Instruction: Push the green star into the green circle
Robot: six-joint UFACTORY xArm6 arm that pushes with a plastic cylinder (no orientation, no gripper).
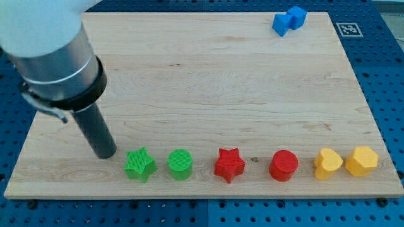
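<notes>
The green star (pixel 139 164) lies near the view's bottom edge of the wooden board (pixel 208 82), left of centre. The green circle (pixel 180 164), a round cylinder, sits just to its right with a small gap between them. My tip (pixel 105 153) rests on the board just left of the green star and a little higher in the view, close to it but apart. The dark rod slants up to the arm's grey body at the view's top left.
A red star (pixel 229 165), a red cylinder (pixel 283 166), a yellow heart-like block (pixel 327 163) and a yellow hexagon-like block (pixel 362 161) continue the row to the right. Two blue blocks (pixel 289 19) sit at the top right. A marker tag (pixel 348 29) lies off the board's corner.
</notes>
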